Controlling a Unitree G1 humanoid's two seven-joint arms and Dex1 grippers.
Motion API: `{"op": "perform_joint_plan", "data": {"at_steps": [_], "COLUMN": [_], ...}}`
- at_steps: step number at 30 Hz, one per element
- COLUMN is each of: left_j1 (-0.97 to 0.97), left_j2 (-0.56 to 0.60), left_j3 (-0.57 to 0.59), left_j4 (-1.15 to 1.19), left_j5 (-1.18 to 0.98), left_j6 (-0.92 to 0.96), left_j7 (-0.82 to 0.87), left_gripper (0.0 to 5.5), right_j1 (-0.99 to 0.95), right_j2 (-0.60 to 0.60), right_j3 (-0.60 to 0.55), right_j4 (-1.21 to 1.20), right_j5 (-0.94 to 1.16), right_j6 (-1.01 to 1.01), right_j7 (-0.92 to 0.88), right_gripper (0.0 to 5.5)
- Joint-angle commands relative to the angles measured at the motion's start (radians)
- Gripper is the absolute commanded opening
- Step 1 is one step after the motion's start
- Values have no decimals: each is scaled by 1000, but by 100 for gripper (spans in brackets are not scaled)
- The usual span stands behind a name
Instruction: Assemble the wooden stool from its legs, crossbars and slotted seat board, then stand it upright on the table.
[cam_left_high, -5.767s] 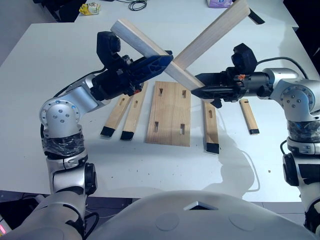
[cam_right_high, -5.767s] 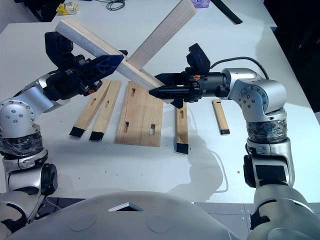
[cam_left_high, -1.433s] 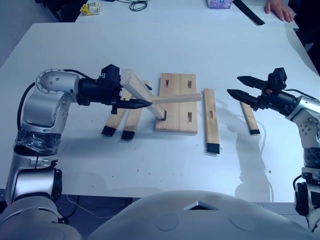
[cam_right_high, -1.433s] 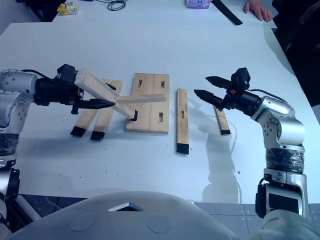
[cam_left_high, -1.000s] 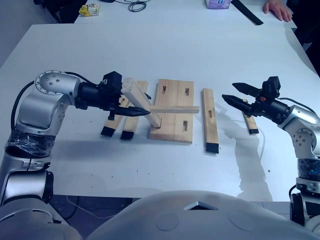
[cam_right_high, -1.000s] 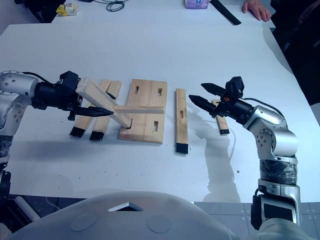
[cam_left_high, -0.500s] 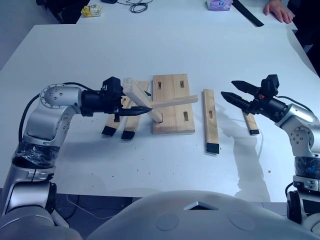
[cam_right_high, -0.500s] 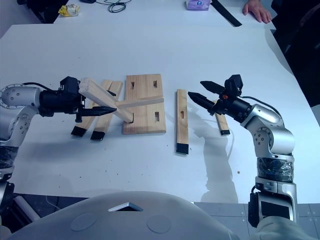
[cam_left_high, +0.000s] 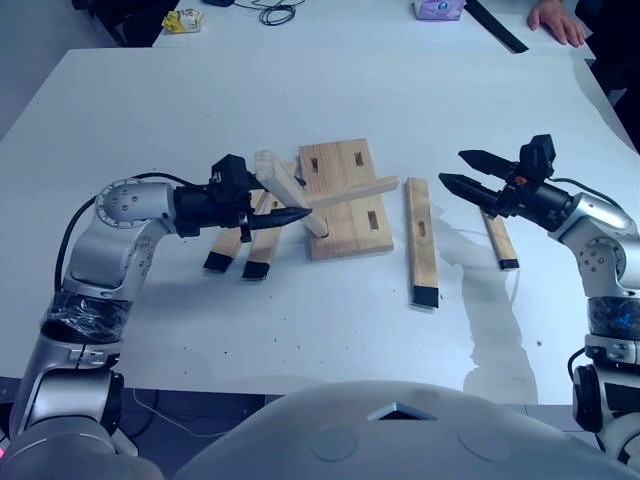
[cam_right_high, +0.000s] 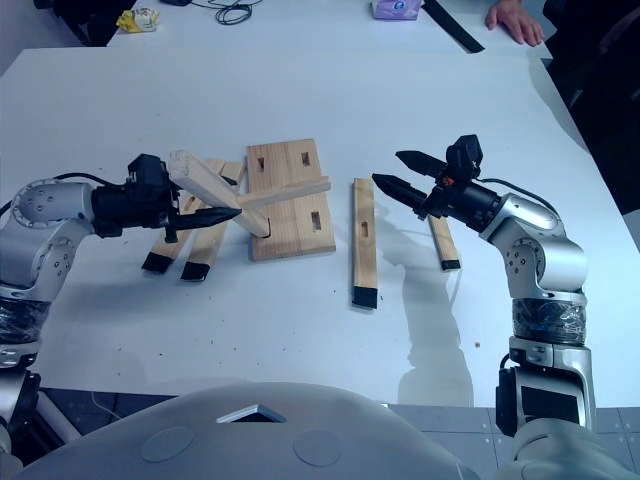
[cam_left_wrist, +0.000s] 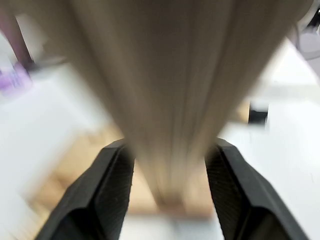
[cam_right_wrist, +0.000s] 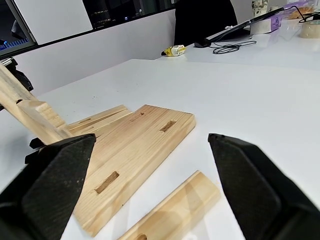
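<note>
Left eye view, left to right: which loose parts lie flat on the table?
pair of legs → slotted seat board → long slotted leg → short crossbar

lab or office, wide white table (cam_left_high: 300, 100), loose cables (cam_left_high: 275, 10), white partition wall (cam_right_wrist: 55, 15)

The pale seat board (cam_left_high: 345, 228) lies flat and skewed, four slots up. Over it a leg (cam_left_high: 283, 183) slants in the left gripper (cam_left_high: 290, 203) with a crossbar (cam_left_high: 360, 190) jutting sideways. Two black-tipped legs (cam_left_high: 222, 250) (cam_left_high: 262, 250) lie paired just left – a slotted one (cam_left_high: 422, 262) right, a shorter piece (cam_left_high: 497, 243) beyond.
</note>
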Motion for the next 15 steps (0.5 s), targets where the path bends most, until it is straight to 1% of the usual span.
{"op": "perform_joint_plan", "data": {"at_steps": [1, 3, 7, 10, 13, 15], "left_j1": [14, 5, 26, 99, 215, 292], "left_j2": [-1, 1, 28, 28, -32, -117], "left_j3": [22, 55, 126, 196, 285, 359], "left_j4": [9, 15, 22, -28, -99, -138], "left_j5": [-3, -4, -9, -49, -96, -146], "left_j6": [53, 56, 62, 96, 129, 143], "left_j7": [-1, 3, -7, 14, 110, 218], "left_gripper": [294, 325, 325, 325, 325, 325], "right_j1": [2, 12, 45, 76, 98, 113], "right_j2": [-8, -7, -10, -15, -13, -7], "right_j3": [0, -2, 18, 31, 41, 40], "right_j4": [4, -3, -32, -72, -127, -186], "right_j5": [-9, -6, -35, -67, -97, -96], "right_j6": [-4, -3, -3, 30, 109, 190], "right_j7": [0, -2, -26, -87, -190, -268], "right_gripper": [416, 416, 416, 416, 416, 416]}}
